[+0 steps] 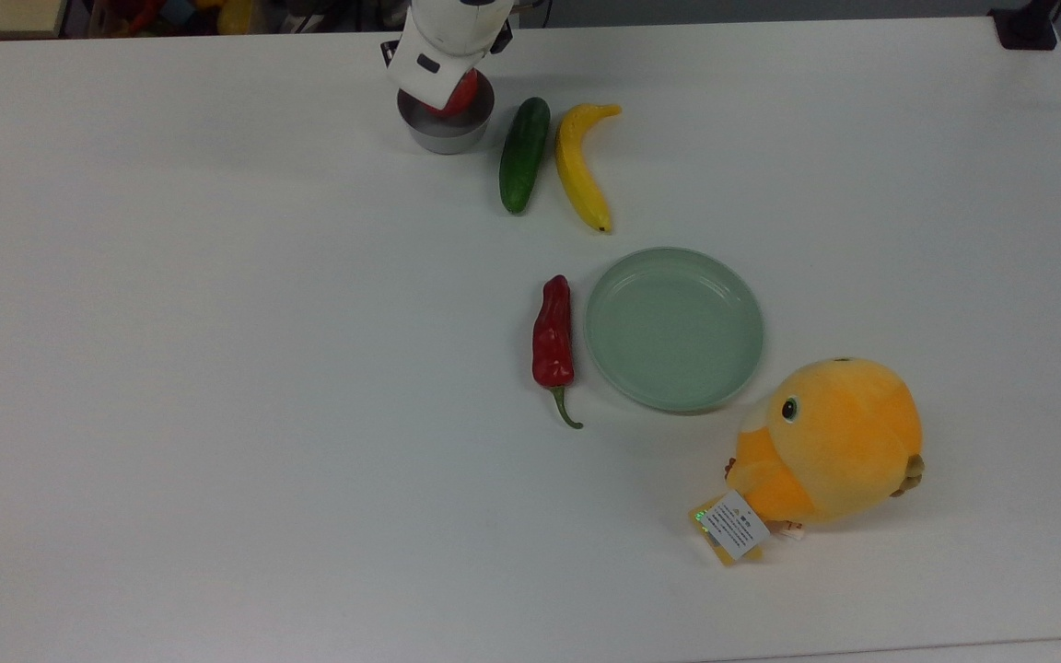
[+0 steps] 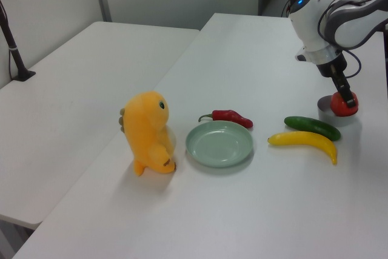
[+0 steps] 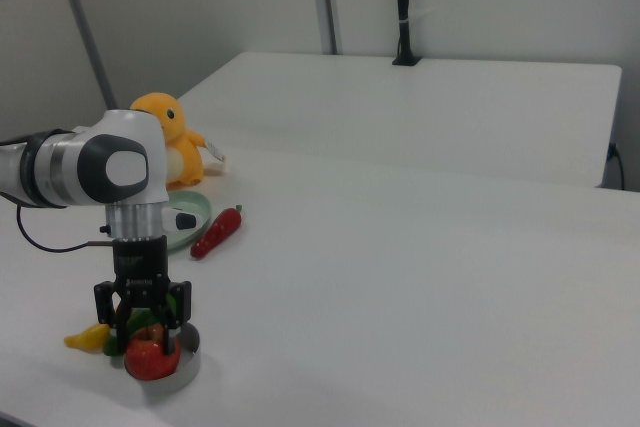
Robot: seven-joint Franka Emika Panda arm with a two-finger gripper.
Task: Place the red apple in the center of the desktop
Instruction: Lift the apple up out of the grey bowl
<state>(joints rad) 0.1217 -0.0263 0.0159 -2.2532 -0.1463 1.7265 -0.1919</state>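
Glossy red apple (image 3: 147, 357), round, gripped

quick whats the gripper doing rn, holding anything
Gripper: closed on the red apple, still partly inside the metal bowl.

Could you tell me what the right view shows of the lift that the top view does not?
The right view shows the gripper shut on the red apple, still partly inside the metal bowl. The top view shows the middle of the desktop, with the apple mostly hidden under the arm. Both show the red chili pepper beside the pale-green plate.
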